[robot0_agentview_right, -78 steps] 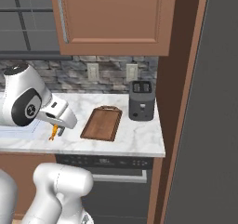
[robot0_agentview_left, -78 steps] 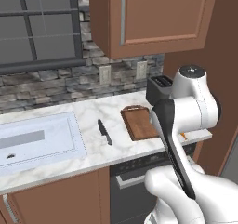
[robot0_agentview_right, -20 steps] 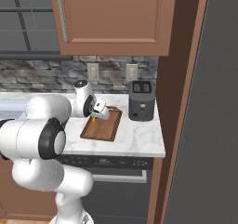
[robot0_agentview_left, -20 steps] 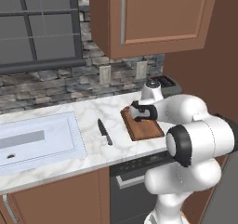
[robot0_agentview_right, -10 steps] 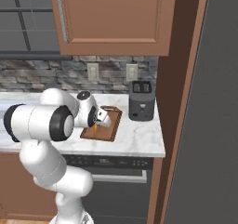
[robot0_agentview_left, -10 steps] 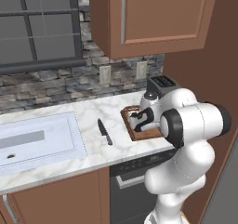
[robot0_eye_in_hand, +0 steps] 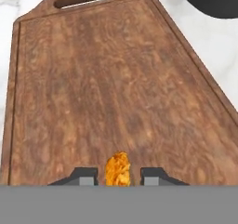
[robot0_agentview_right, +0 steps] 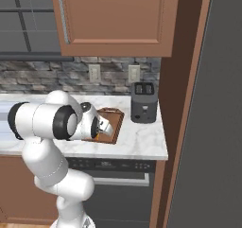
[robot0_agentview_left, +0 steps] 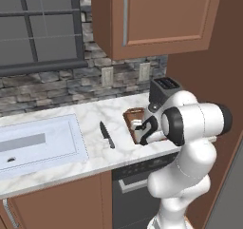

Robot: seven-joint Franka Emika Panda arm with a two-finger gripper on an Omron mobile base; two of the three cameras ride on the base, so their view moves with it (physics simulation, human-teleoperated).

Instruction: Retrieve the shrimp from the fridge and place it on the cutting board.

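The shrimp (robot0_eye_in_hand: 116, 168) sits between my two fingertips (robot0_eye_in_hand: 85, 176), low over the cutting board (robot0_eye_in_hand: 116, 88) near the end opposite its handle slot, and a thin gap of wood shows on either side of it, so my fingers look slackened rather than clamped; whether it rests on the wood or hangs just above it I cannot tell. From the right base view my gripper (robot0_agentview_right: 99, 129) is tipped down over the near end of the cutting board (robot0_agentview_right: 112, 118), which lies on the marble counter (robot0_agentview_right: 142, 142) just beside the black toaster (robot0_agentview_right: 143, 107) at the counter's right end. In the left base view the cutting board (robot0_agentview_left: 134, 116) peeks out behind my arm, with a dark knife (robot0_agentview_left: 107, 134) lying well apart between it and the sink (robot0_agentview_left: 38, 145). I judge this to be the release step, with the carry finished and the task nearly done. The next move calls for spreading my fingers fully so that nothing clings, then lifting straight up off the board without dragging the tiny piece toward its rim.
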